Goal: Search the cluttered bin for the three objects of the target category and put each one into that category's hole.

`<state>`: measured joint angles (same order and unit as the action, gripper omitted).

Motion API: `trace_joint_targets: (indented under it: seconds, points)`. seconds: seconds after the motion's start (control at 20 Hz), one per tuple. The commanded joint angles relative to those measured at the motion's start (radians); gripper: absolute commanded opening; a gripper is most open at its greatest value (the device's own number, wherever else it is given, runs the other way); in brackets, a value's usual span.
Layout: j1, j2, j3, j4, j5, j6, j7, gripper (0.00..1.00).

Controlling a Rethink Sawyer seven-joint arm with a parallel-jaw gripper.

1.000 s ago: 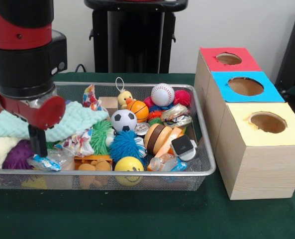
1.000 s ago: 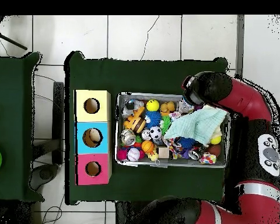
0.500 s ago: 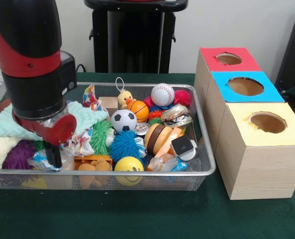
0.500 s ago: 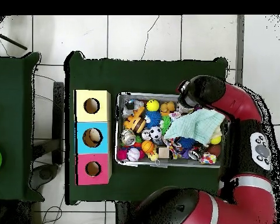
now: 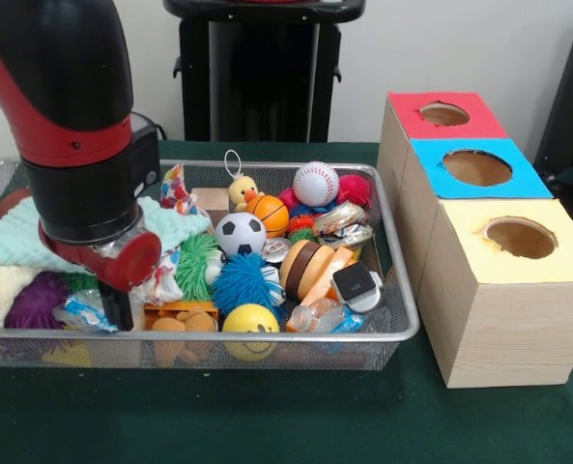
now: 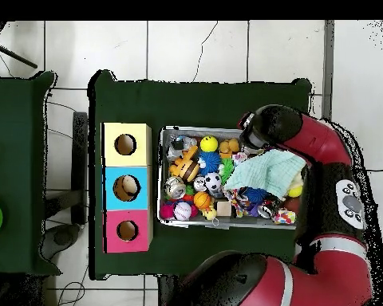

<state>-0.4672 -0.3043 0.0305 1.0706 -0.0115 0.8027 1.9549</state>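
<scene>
A wire bin (image 5: 403,290) holds a jumble of toys: a baseball (image 5: 316,183), a basketball (image 5: 268,214), a soccer ball (image 5: 240,233), a yellow smiley ball (image 5: 250,327), blue (image 5: 243,282) and green (image 5: 197,263) spiky balls, and a duck (image 5: 242,191). A mint cloth (image 5: 6,242) covers the bin's left part. My gripper (image 5: 122,307) reaches down into the bin's front left, beside the green spiky ball and wrapped packets; its tip is in plain view in front of them. In the overhead view the arm (image 6: 268,130) covers the gripper above the bin's corner (image 6: 234,130).
Three wooden boxes with round holes stand in a row beside the bin: red (image 5: 414,121), blue (image 5: 518,179) and yellow (image 5: 566,256). From above, something tan shows inside the blue box's hole (image 6: 126,188). A black stand rises behind the table.
The arm has slid along the bin's front edge toward the green spiky ball, moving right in the front view. The toys lie where they were.
</scene>
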Motion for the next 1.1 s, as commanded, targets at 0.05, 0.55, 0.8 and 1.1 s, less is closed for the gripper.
trace_joint_targets:
  seconds: [0.05, 0.55, 0.8, 1.1]
  points:
    - [0.036, 0.01, -0.036, 0.044, -0.014, 0.083, 0.133, 0.0]
    - [0.042, -0.039, -0.053, 0.081, 0.012, 0.134, 0.109, 0.0]
    - [0.034, -0.05, -0.06, 0.092, 0.001, 0.13, 0.085, 0.0]
    - [0.037, -0.048, -0.07, 0.091, -0.005, 0.122, 0.083, 0.0]
